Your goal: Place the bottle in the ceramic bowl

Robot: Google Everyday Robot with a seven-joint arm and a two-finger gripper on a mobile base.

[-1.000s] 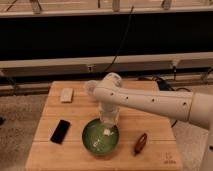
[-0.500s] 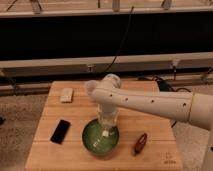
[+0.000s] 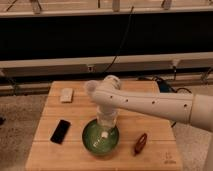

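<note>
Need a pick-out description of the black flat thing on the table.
Start at the wooden table and its glossy green ceramic bowl, with the gripper right above it. Left of the bowl lies a flat black rectangular object, the only dark slab; the beige block is pale, farther back.

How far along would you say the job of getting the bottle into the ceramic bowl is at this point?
Nearly done: the bottle already sits low inside the green ceramic bowl. The gripper hangs just above it, over the bowl. What remains is confirming release and lifting the arm away.
</note>
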